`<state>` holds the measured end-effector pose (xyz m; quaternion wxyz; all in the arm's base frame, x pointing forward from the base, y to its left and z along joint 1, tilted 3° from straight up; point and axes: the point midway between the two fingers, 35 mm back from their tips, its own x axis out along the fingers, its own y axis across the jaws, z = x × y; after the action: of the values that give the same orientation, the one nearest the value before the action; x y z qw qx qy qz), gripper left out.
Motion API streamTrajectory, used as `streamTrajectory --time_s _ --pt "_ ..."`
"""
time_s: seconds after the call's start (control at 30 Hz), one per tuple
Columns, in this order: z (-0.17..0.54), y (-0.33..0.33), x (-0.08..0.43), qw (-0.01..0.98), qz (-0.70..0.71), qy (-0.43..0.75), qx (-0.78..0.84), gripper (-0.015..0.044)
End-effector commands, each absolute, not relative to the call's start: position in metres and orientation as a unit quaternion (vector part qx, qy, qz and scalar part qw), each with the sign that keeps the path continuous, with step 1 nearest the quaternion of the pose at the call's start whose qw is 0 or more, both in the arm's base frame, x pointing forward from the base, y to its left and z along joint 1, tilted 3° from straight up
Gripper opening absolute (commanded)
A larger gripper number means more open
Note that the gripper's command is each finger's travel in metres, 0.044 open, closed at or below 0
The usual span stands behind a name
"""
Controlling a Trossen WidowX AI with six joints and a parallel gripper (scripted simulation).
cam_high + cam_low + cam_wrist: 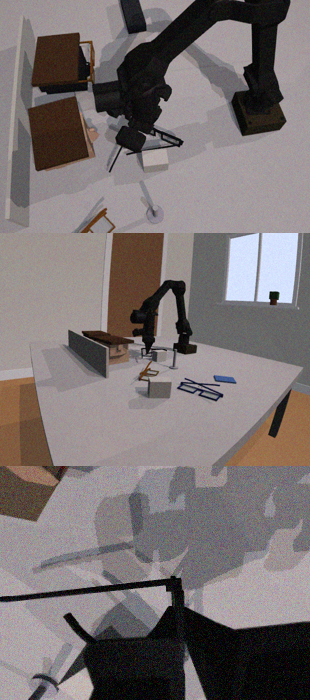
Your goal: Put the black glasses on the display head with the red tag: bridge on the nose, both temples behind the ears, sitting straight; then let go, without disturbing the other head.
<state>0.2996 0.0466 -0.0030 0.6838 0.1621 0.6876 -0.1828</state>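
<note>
The black glasses stand open, temples spread, beside a pale block. My gripper is shut on their front frame, near one hinge; its fingertips are mostly hidden in the top view. Whether the glasses touch the table is unclear. A skin-toned head stands left of the gripper under a brown slab; a sliver of red shows near it in the wrist view, but no tag is readable. The other, black head carries orange-framed glasses under its own brown slab.
A grey wall stands behind the heads. A pale block, a thin post, orange glasses, blue glasses, another block and a black box are around.
</note>
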Motion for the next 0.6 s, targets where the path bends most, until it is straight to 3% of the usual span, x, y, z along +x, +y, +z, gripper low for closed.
streamTrajectory --time_s 0.0,0.57 --pt "-0.003 0.047 0.300 0.684 -0.183 0.687 0.162 0.0000" --pt "0.079 0.051 0.305 0.685 -0.183 0.687 0.161 0.0000"
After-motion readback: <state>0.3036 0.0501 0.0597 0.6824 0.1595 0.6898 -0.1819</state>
